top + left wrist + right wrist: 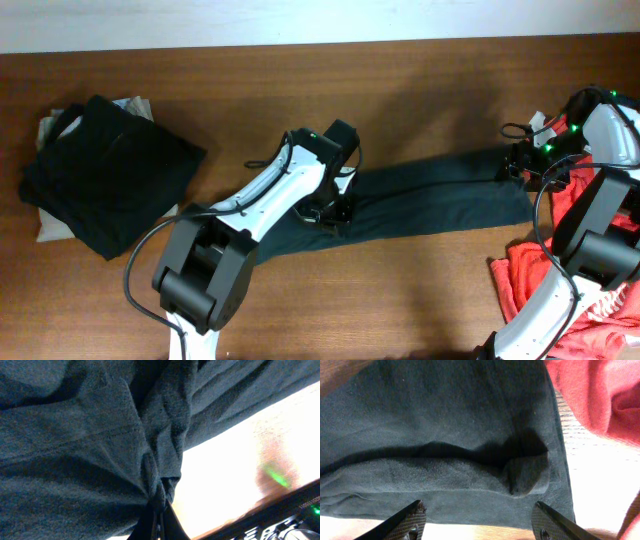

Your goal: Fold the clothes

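The clothes (430,195) lie in three lots across my tabletop (300,80). At far left a folded dark pile (105,170) sits on a pale cloth (45,228) that shows only at its edges; I can read no lettering on it. Next, a dark garment (470,185) lies as a long band from the middle of the tabletop out to the right. My left pincer (335,215) sits on the band's left end, with the arm covering the cloth beneath. Its wrist camera shows the left pincer (157,517) clenched on a bunched ridge of the dark garment (75,460), and glare washes out everything beyond the hem. My right pincer (520,165) hangs over the band's right end. Up close the right pincer (477,520) is released, its fingers (410,517) spread wide, with a folded lip of the dark garment (445,435) just past the tips. At far right the red shirt (525,280) lies crumpled beside that end and is cut off by the frame; its white print (610,310) is too blurred to read.
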Motion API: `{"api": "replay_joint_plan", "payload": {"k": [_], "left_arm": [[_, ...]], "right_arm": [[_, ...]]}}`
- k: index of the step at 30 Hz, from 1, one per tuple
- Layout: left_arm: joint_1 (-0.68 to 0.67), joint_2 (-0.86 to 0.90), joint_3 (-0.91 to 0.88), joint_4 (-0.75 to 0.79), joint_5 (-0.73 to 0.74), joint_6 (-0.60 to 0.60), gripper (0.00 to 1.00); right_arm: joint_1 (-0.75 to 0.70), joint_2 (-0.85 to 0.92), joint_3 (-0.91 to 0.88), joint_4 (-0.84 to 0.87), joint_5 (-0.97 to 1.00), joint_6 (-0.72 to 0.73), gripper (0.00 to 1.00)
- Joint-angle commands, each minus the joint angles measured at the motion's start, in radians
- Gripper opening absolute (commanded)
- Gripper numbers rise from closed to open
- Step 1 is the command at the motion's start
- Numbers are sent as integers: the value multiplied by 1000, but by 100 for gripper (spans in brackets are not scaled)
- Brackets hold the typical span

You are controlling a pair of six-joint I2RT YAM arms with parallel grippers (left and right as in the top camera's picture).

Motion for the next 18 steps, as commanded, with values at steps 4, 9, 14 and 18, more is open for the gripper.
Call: {"api": "replay_joint_plan", "payload": {"k": [4,9,14,18], "left_arm": [[55,-41,30,-48,-165,-1,56],[296,-119,6,-180,-291,-74,53],[347,-119,-325,34,-282,-74,41],[520,-119,-457,336,-506,-66,41]], "right_arm": [[4,-3,-2,-12,-10,-4,76],[3,-3,-2,-12,-9,-15,81],[3,-3,-2,-12,-9,-14,81],[4,-3,-2,-17,-10,-14,81]]}}
